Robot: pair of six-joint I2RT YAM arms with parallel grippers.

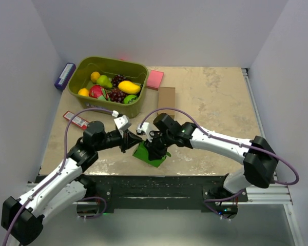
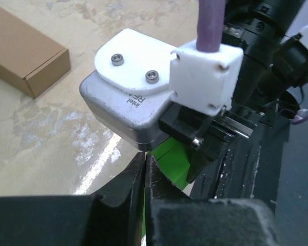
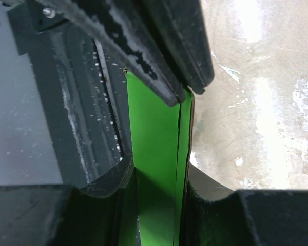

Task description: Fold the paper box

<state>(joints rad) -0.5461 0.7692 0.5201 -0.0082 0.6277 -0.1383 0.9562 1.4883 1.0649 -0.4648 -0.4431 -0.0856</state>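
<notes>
Top view: the paper box (image 1: pixel 150 154) sits at 6 o'clock on the table (image 1: pixel 215 102). The left gripper (image 1: pixel 129 142) is at its 10 o'clock and the right gripper (image 1: pixel 155 148) is over it.
Left wrist: we see the left gripper (image 2: pixel 145 159) nearly closed, with a green sliver in the slit, and the paper box (image 2: pixel 169 159) at 5 o'clock.
Right wrist: we see the right gripper (image 3: pixel 156 177) clamped on the paper box (image 3: pixel 154 133), whose card stands upright between the fingers.

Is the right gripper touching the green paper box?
Touching. The right wrist view shows the right gripper closed on the paper box, with no gap between the green card and its fingers on either side.
</notes>
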